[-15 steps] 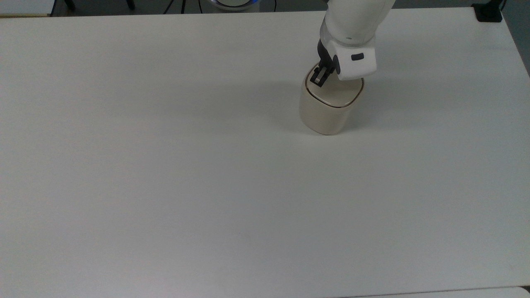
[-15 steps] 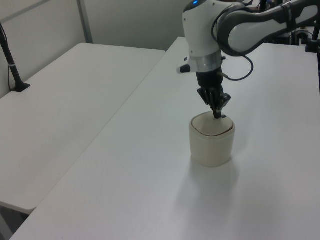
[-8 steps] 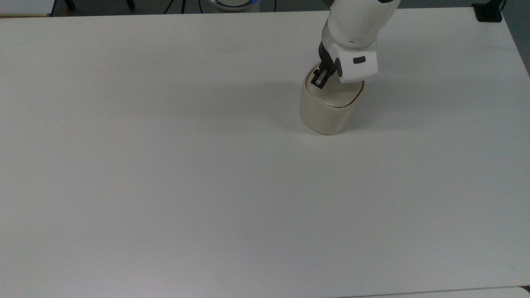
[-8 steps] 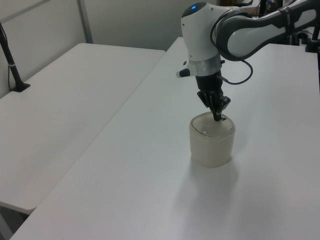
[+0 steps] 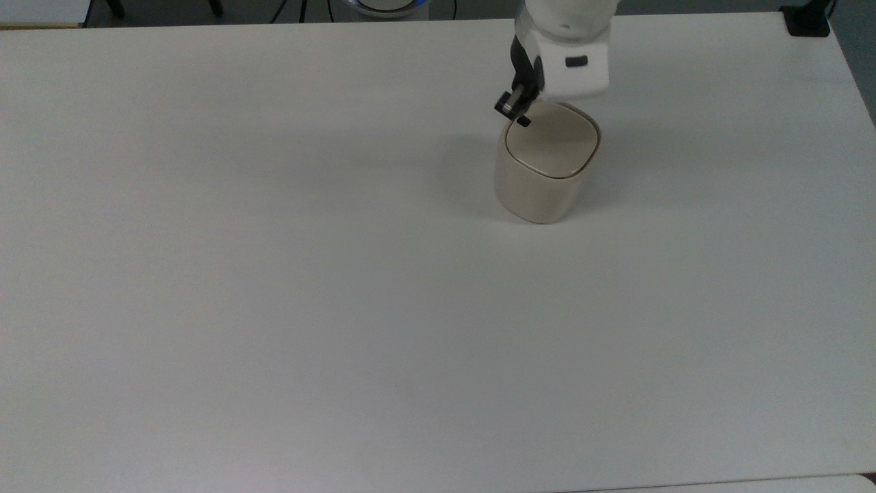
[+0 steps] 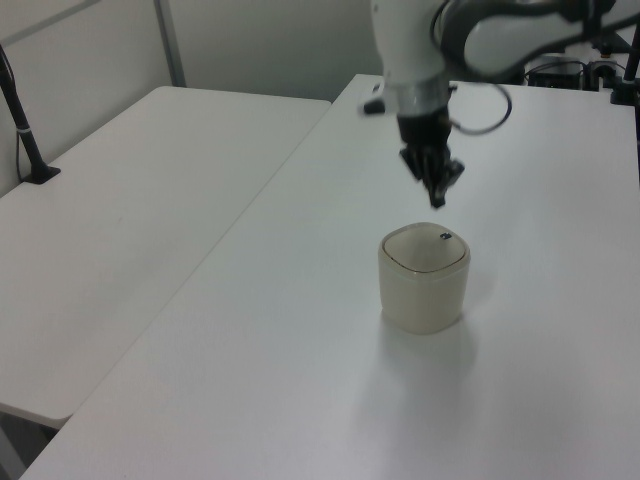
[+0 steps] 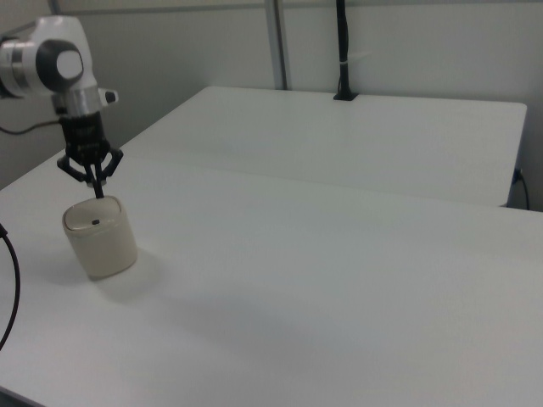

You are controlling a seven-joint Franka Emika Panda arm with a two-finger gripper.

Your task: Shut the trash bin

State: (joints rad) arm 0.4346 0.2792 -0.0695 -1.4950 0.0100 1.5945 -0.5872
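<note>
Since a second ago I have lifted off the lid: then my fingertips were pressed down on it near its rim, and now my black two-finger gripper [image 6: 437,197] hangs clear above the small cream-beige plastic trash bin with the rounded-square body [image 6: 424,290], with open air between us in the left view. In the top view my gripper [image 5: 513,109] sits at about eleven o'clock from the lid's middle, just past the rim. My fingers are drawn together to a single point and hold nothing; I judge that is because a narrow tip is what pushes a flat hinged lid [image 5: 551,140] down, not a grasp. The lid now lies flat and flush with the rim all the way round, so I take the closing as done and this rise as my retreat. The small black square button [image 6: 443,236] sits at the lid's edge nearest to my tip, at roughly one o'clock on the lid in the left view. The bin [image 7: 100,238] stands upright on the plain white table [image 5: 274,274], toward twelve o'clock of the top view and a little to its right, well apart from every edge. Counting: one bin, one lid, one button, one gripper, and a second white table [image 6: 130,200] beside mine.
</note>
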